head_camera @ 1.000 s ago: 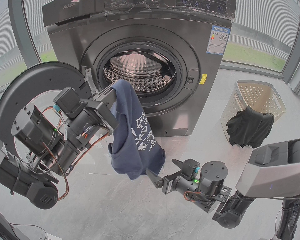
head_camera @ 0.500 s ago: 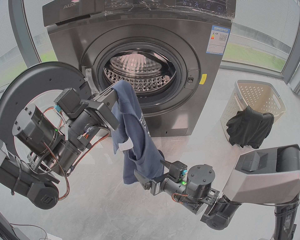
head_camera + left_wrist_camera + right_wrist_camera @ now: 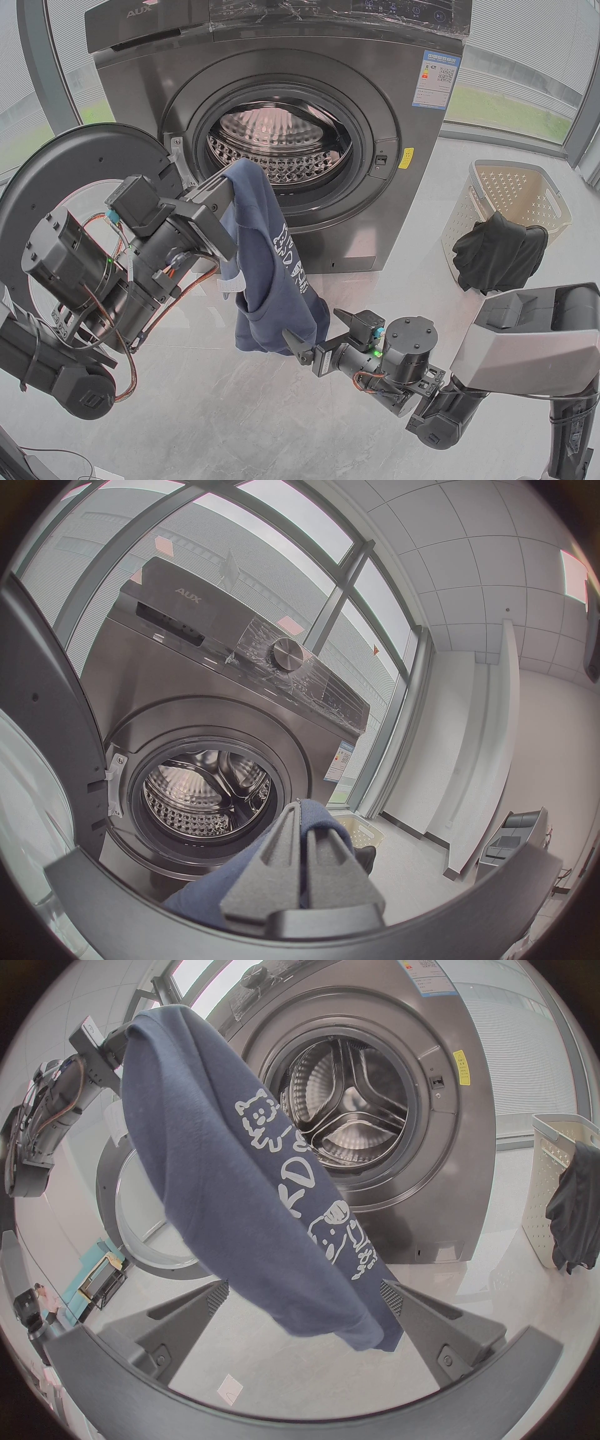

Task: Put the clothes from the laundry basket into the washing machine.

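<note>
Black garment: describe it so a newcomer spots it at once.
Right of the washing machine, a pale laundry basket stands on the floor. The black garment hangs over its near rim. Unlike the navy printed T-shirt in the left hand, it is plain black.

i count two garments: one navy printed t-shirt (image 3: 275,281) and one black garment (image 3: 500,256). there is one washing machine (image 3: 425,187), and it has one round door (image 3: 75,156), one steel drum (image 3: 278,140) and one dial (image 3: 287,654). its front carries two stickers: one blue-and-white label (image 3: 435,79) and one small yellow sticker (image 3: 406,158). there is one laundry basket (image 3: 525,187). i have two sets of jaws, one left and one right.
</note>
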